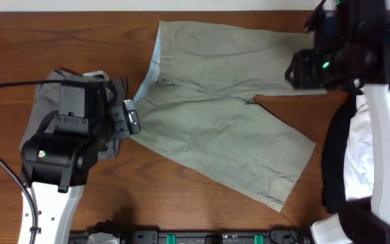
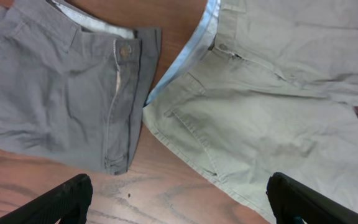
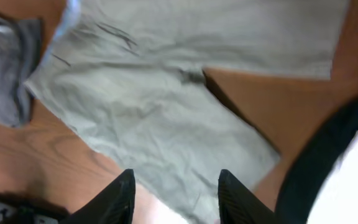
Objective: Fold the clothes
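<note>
Pale khaki shorts [image 1: 222,118] lie spread flat across the middle of the table, waistband with light blue lining at the left, both legs pointing right. They fill the right of the left wrist view [image 2: 278,112] and the middle of the right wrist view [image 3: 166,93]. Folded grey shorts [image 1: 42,102] lie at the left, partly under my left arm, and show in the left wrist view [image 2: 55,93]. My left gripper [image 2: 179,199] is open and empty above bare wood by the khaki waistband. My right gripper [image 3: 176,196] is open and empty, high above the khaki shorts.
A black garment [image 1: 334,163] and white clothing [image 1: 357,156] lie heaped at the right edge, partly under the right arm. The black garment also shows in the right wrist view [image 3: 328,155]. A black cable [image 1: 5,85] of the left arm loops above the far left of the wooden table [image 1: 147,196].
</note>
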Robot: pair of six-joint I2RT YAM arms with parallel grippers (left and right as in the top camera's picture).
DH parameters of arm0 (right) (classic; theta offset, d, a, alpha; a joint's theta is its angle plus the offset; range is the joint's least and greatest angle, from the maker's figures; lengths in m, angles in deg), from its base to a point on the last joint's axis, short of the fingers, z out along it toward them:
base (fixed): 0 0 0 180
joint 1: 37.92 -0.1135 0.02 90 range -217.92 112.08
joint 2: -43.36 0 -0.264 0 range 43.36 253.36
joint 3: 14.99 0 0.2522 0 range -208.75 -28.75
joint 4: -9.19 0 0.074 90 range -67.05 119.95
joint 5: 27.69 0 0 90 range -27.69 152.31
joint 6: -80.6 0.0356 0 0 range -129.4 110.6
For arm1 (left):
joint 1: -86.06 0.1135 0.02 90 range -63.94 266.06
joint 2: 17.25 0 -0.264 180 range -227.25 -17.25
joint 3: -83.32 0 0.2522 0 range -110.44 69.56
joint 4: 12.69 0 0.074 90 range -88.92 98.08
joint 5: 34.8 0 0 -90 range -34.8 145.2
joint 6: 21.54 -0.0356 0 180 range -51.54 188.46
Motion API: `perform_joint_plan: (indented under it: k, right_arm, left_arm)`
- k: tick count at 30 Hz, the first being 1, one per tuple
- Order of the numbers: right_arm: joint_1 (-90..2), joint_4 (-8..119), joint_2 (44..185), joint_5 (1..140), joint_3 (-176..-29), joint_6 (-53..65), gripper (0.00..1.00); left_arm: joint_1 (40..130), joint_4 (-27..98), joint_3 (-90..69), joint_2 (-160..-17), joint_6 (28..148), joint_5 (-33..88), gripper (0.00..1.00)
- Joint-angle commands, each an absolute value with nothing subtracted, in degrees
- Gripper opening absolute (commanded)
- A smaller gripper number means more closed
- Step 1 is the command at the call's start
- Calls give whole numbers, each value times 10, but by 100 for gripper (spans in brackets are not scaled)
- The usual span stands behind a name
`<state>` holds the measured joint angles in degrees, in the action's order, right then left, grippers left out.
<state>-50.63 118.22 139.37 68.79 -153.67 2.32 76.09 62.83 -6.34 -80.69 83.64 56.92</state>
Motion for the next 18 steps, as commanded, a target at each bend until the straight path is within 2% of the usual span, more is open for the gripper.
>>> perform_joint_plan:
  k: [1,5,11,14,18]
  right_arm:
    - [-550,1177,1369,588,-1459,134,37]
    - [-578,1126,1366,588,-1314,175,31]
    - [-584,979,1366,649,-1070,178,30]
    - [-579,920,1366,688,-964,178,26]
    - [-566,882,1366,685,-878,220,7]
  left_arm:
    - [761,636,-71,-808,835,573,92]
    - [761,638,-71,-818,835,573,92]
    - [761,639,-71,-842,835,573,93]
    - [761,639,-71,-860,835,573,93]
    - [761,638,-71,-881,835,573,93]
